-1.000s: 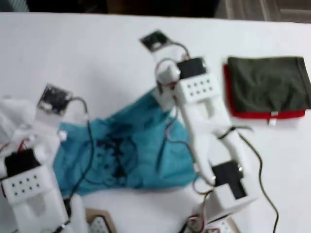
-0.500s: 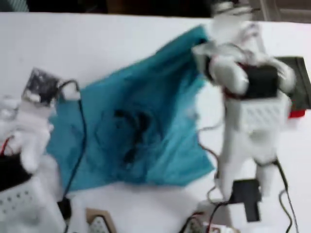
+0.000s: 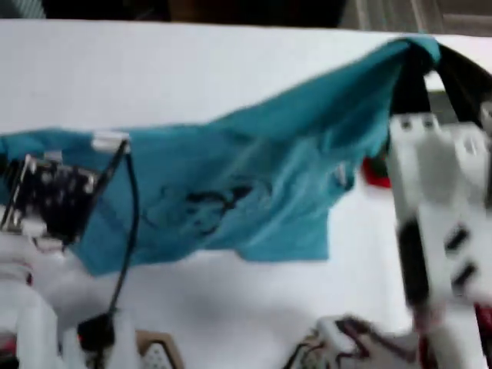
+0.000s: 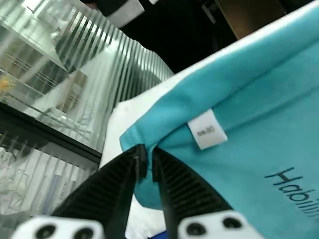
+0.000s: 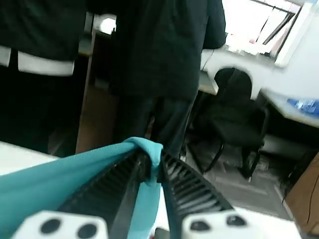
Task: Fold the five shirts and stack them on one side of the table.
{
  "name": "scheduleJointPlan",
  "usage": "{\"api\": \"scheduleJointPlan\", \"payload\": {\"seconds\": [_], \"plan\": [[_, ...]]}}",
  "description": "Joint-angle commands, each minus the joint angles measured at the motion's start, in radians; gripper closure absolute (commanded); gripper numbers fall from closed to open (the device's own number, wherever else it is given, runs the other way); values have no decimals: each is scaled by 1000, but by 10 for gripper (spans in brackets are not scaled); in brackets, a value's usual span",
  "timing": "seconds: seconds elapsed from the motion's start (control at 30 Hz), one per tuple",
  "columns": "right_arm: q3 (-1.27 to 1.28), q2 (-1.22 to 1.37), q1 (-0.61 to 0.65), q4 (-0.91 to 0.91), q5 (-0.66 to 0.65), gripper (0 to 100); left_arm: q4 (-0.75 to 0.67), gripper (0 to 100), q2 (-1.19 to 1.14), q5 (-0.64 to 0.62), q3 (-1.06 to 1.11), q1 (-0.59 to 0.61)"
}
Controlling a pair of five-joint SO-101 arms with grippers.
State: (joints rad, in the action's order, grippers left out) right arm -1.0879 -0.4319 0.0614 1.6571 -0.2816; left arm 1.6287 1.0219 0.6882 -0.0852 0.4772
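A teal shirt (image 3: 254,184) is held up off a white table (image 3: 192,69), stretched wide between the two arms. The left gripper (image 4: 148,157) is clamped on a hem corner at the left of the scene, close to a white size tag (image 4: 207,129). The right gripper (image 5: 152,162) pinches the opposite corner, high at the far right. The cloth sags in the middle, with its black print (image 3: 219,204) facing up and its lower edge hanging close over the tabletop. This looks like the spreading step that comes before any fold. The next move probably calls for lowering both corners together, keeping the cloth taut so that it lands flat and square. A sliver of red cloth (image 3: 374,175) shows on the table beside the right arm, likely part of the finished stack, so the shirt should come down clear of it. The tabletop is plain, smooth and white. Beyond it are slatted blinds (image 4: 75,64) and a black office chair (image 5: 234,129) on a grey floor.
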Motion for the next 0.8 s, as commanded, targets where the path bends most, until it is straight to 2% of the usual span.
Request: {"api": "scheduleJointPlan", "payload": {"seconds": [0.0,0.33,0.57,0.77], "plan": [[-11,-48,-15,30,-3,978,31,974,-9,-5,-54,-5],[-153,-68,-22,47,-8,979,75,974,-2,-9,-191,-5],[-172,-213,-21,47,-2,979,138,974,-2,-11,-251,-5],[-170,-332,-22,31,-8,979,149,974,-2,-68,-257,-5]]}}
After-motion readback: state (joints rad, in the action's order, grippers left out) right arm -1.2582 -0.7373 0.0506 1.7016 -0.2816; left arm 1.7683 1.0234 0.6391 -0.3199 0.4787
